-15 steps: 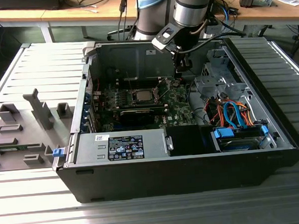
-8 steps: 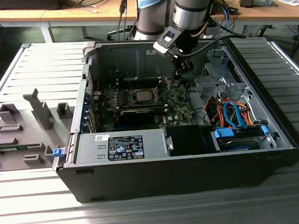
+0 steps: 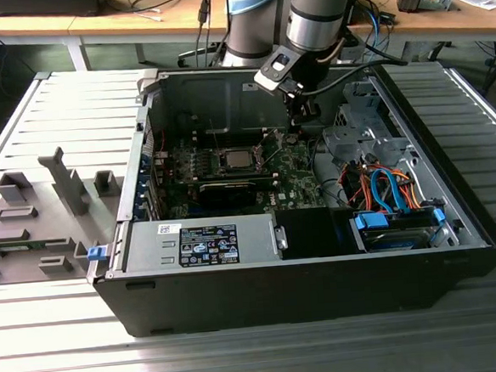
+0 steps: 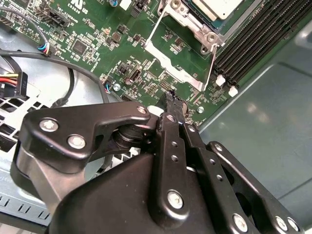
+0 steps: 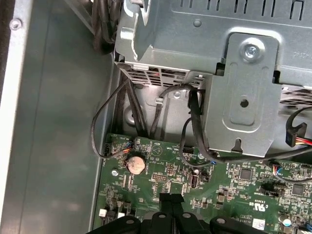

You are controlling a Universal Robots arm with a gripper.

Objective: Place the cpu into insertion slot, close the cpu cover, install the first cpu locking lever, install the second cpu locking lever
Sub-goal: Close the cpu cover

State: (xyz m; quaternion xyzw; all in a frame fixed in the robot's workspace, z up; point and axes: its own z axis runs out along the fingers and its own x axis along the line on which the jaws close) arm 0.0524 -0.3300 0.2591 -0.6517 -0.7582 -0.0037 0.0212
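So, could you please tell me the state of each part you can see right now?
cpu: seated in the insertion slot, metal top showing.
insertion slot: filled by the cpu.
cpu cover: appears swung open, off the cpu.
gripper: shut, holding nothing, over the board beside the slot.
computer case: side open.
coin battery: seated in its holder.

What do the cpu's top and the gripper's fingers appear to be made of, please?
The cpu: its top looks like bare metal, silver-grey with a dull satin sheen. The gripper: its fingers look like black-coated metal, matte, with bright screw heads; moulded plastic cannot be excluded.
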